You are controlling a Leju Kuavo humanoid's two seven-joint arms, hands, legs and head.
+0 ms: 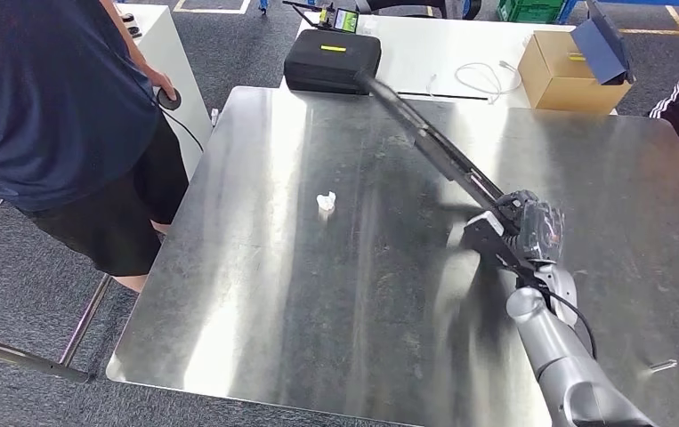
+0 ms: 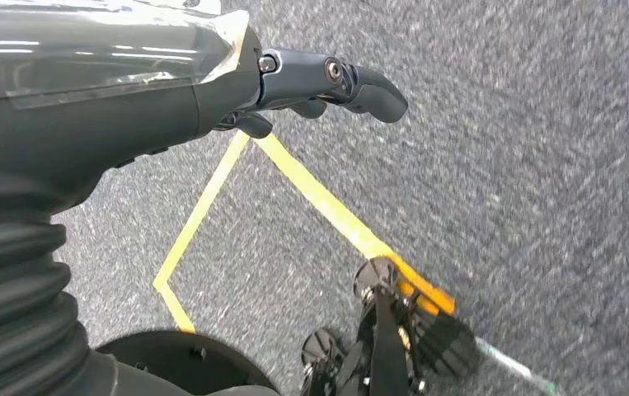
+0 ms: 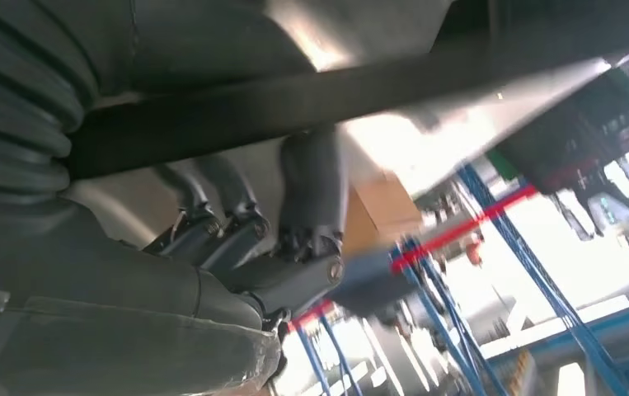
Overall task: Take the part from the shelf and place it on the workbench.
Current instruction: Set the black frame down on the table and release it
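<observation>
Over the counter's right side: right hand (image 1: 531, 233) grips a long black part (image 1: 433, 142), its far end toward the back edge.
Part's position: held above the steel counter (image 1: 255, 302), slanting.
Left hand (image 2: 327, 82): hanging over grey carpet floor (image 2: 525, 165), fingers curled, holding nothing.
Counter's middle: small white piece (image 1: 326, 202).
Left edge: person (image 1: 60, 116) standing.

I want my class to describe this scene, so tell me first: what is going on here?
The robot's right hand holds a long black bar-shaped part over the steel workbench; whether the bar touches the surface is unclear. A small white piece lies near the bench's middle. The left hand hangs over the carpet floor, holding nothing. A person in a dark shirt stands at the bench's left side.
</observation>
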